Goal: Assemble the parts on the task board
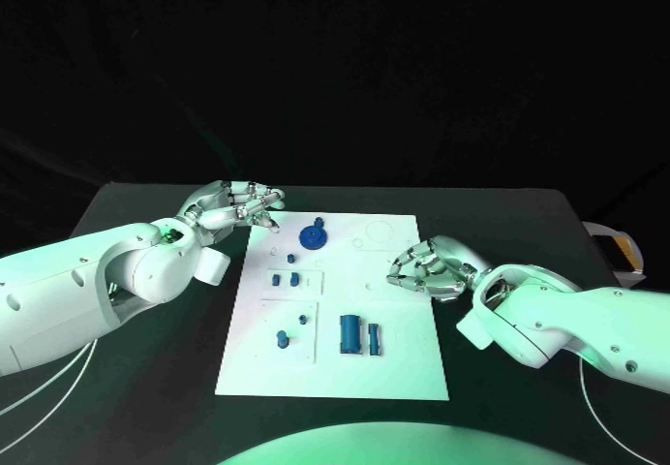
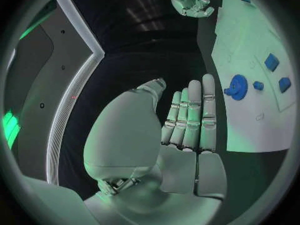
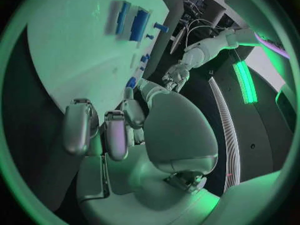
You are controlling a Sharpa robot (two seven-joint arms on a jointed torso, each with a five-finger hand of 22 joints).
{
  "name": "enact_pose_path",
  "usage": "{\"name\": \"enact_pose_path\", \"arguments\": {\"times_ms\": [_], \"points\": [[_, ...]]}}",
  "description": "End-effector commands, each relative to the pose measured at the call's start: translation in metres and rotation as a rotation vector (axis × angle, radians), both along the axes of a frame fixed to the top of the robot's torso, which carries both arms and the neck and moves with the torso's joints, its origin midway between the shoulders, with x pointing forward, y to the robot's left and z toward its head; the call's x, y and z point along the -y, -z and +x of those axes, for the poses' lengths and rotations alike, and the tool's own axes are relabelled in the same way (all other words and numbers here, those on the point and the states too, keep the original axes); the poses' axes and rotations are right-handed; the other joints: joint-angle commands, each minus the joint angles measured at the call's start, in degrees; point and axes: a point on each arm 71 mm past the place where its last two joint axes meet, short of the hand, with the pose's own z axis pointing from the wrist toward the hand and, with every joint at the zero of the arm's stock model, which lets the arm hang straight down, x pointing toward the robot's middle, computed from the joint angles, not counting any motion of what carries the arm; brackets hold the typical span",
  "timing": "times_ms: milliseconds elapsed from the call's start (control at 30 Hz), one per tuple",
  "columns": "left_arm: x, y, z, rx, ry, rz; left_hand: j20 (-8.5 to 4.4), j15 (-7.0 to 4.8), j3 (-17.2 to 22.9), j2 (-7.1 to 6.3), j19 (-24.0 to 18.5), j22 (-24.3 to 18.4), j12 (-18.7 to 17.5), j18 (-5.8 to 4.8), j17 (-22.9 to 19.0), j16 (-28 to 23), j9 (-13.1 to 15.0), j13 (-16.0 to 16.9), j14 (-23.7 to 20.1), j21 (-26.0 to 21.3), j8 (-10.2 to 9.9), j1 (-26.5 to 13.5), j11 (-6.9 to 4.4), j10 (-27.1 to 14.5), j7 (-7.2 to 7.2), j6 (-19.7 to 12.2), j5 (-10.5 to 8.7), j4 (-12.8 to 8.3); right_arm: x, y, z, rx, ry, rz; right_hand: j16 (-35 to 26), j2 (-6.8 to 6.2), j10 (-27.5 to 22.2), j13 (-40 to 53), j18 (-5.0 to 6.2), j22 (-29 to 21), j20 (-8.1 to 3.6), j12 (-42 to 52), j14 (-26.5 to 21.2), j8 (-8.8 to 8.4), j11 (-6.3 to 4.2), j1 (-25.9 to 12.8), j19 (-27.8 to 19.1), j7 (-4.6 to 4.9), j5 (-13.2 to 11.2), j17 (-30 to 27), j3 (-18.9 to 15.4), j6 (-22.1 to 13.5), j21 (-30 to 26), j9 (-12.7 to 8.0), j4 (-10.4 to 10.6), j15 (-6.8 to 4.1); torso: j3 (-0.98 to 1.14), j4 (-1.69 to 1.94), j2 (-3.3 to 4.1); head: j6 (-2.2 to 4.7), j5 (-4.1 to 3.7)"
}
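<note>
The white task board (image 1: 335,363) lies mid-table. On it sit a blue gear (image 1: 313,234) at the far end, several small blue pieces (image 1: 285,280) down its left side, and two blue cylinders (image 1: 360,335) side by side nearer me. My left hand (image 1: 237,205) hovers off the board's far left corner, fingers partly bent and together, holding nothing; the left wrist view shows the left hand (image 2: 187,120) beside the gear (image 2: 237,87). My right hand (image 1: 426,268) moves over the board's right edge, fingers curled in with nothing visible in them, as the right hand (image 3: 115,130) also looks from its wrist.
The black table (image 1: 139,223) surrounds the board with bare room on both sides. A pale device (image 1: 619,252) sits at the table's right edge. White cables (image 1: 42,387) run under my left arm.
</note>
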Motion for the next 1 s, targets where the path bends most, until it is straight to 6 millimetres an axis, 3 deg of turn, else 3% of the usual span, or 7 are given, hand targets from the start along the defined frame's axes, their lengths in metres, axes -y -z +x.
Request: {"name": "enact_pose_path", "arguments": {"times_ms": [33,200,300,367,433,700,1000], "points": [[0.001,0.000,0.003,0.035,-0.060,-0.038,-0.20,-0.30,-0.08,0.13,0.29,-0.12,0.34,0.69,0.01,0.13,-0.11,-0.11,-0.26,-0.43,0.34,0.33,-0.03,0.80,0.74,0.41,0.22,0.46,0.002,-0.006,0.013,0.061,0.033,0.148,-0.27,0.20,-0.56,-0.49,0.44,9.17,0.11,-0.65,2.91,-0.30,0.09,0.79,-0.42,0.02,0.12,1.62,0.30,-0.51,-1.13,-0.12,-0.50,0.46,-0.09,0.01,-0.76,0.98,0.30],[0.004,0.006,0.008,0.040,-0.110,-0.053,-0.22,-0.33,-0.04,0.11,0.08,-0.31,0.17,0.66,-0.11,-0.16,-0.29,-0.39,-0.72,-0.82,0.44,0.05,-0.16,1.94,0.64,0.58,0.20,0.65,0.013,-0.005,0.043,0.089,0.107,0.256,-6.46,0.40,-8.76,-10.03,2.97,4.13,0.83,-13.60,-0.24,-1.52,1.05,1.21,-5.82,1.09,-0.50,-7.99,1.88,-2.42,-16.86,-0.65,-1.45,1.23,-0.15,0.13,-1.63,2.59,0.52],[0.004,0.009,0.011,0.042,-0.145,-0.062,0.00,-0.09,0.07,0.01,-1.01,-1.15,-0.70,0.58,-0.87,-1.92,-0.64,-1.05,-2.42,-2.36,0.44,-0.38,-0.08,2.79,0.68,0.52,0.16,0.66,0.017,-0.003,0.057,0.095,0.143,0.305,-17.51,0.22,-17.07,-19.89,6.31,-4.38,1.75,-26.50,-6.79,-3.31,2.14,1.12,-14.99,2.30,-1.26,-22.34,3.70,-4.23,-40.42,-2.19,-1.57,2.30,-0.19,0.16,-2.11,4.06,0.46],[0.002,0.011,0.015,0.044,-0.183,-0.072,0.68,0.58,0.32,-0.06,-2.65,-3.08,-2.13,0.52,-2.59,-5.74,-1.05,-1.98,-4.83,-5.44,0.49,-0.64,0.20,2.96,0.79,0.33,0.15,0.63,0.021,0.000,0.072,0.101,0.177,0.348,-28.94,-0.01,-18.97,-24.76,6.72,-8.38,2.66,-31.32,-13.57,-4.30,3.23,1.19,-18.46,3.23,-2.04,-34.43,5.51,-4.93,-47.20,-3.40,-1.78,3.37,-0.32,0.10,-2.44,4.61,0.44],[0.001,0.013,0.019,0.046,-0.216,-0.079,1.44,1.19,0.52,-0.10,-4.07,-5.10,-3.73,0.46,-4.46,-9.91,-1.35,-2.96,-6.50,-8.51,0.62,-0.77,0.54,2.82,1.00,0.11,0.11,0.58,0.024,0.003,0.083,0.106,0.204,0.378,-35.93,0.14,-20.83,-33.07,6.69,-12.88,4.09,-38.84,-17.35,-5.07,4.55,1.31,-20.70,4.21,-4.25,-37.59,8.62,-5.07,-52.20,-5.08,-2.38,4.51,-0.42,0.03,-2.73,5.51,0.36],[-0.005,0.022,0.037,0.060,-0.336,-0.101,5.59,4.44,0.87,0.32,-8.07,-16.85,-17.11,0.59,-12.36,-33.77,-3.96,-4.65,-9.44,-23.75,-1.82,-1.41,2.43,3.71,0.63,-0.17,0.08,0.53,0.036,0.012,0.124,0.123,0.302,0.489,-57.53,0.62,-21.44,-53.58,6.69,-26.74,8.54,-52.34,-28.44,-8.29,7.47,-0.55,-28.90,5.91,-4.76,-49.46,13.45,-4.96,-65.56,-10.39,-5.36,8.96,-0.41,0.06,-3.34,8.05,0.41],[-0.008,0.031,0.050,0.068,-0.410,-0.099,6.26,5.34,-1.57,1.37,-10.92,-23.68,-26.89,-0.76,-16.07,-44.91,-6.50,-4.66,-13.44,-29.03,-6.94,-1.11,1.99,0.86,-0.96,-2.33,0.12,0.41,0.034,0.022,0.136,0.117,0.301,0.531,-68.57,2.51,-19.74,-65.09,6.90,-39.29,10.27,-57.98,-27.93,-10.87,8.43,-2.67,-30.45,6.43,-4.83,-56.80,12.36,-4.18,-66.60,-14.31,-8.11,10.46,-0.06,0.03,-3.77,9.15,0.76]]}}
